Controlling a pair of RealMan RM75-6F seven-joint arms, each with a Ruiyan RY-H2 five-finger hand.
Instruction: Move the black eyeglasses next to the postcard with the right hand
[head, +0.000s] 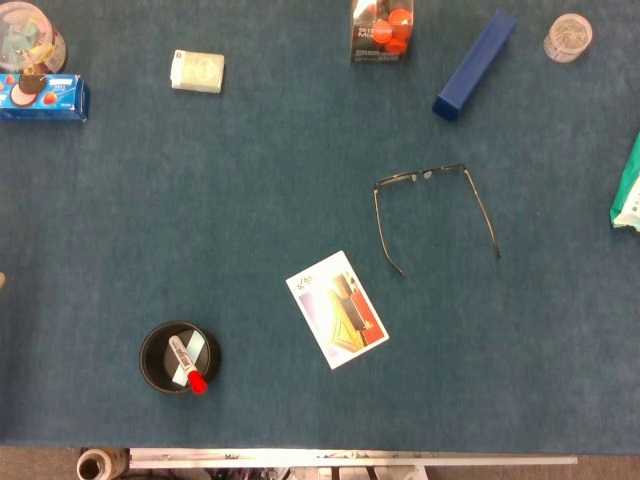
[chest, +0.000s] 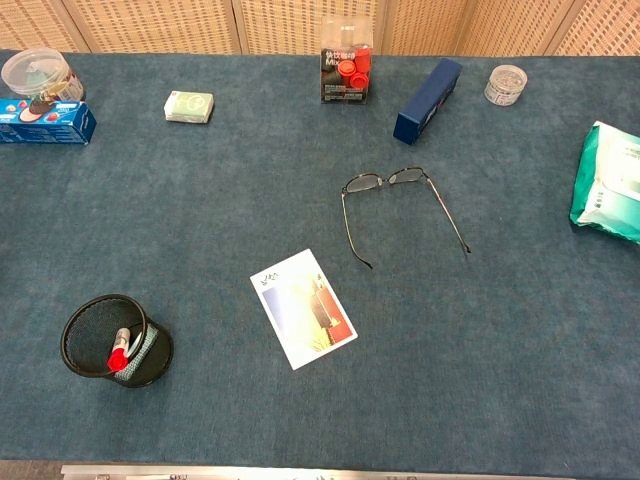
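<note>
Black thin-wire eyeglasses (head: 434, 212) lie unfolded on blue felt near the glossy rectangular postcard (head: 337, 309); only a fingertip of the left robot hand shows.

small print on the postcard (head: 337, 309) too blurred to read

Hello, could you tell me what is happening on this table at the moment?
Nothing is being handled yet. Only a fingertip of the left robot hand shows, at the left edge of the head view. The black eyeglasses lie open on the blue table, temples pointing toward the near edge, a little beyond and to the right of the postcard, not touching it. The move has not begun.
</note>
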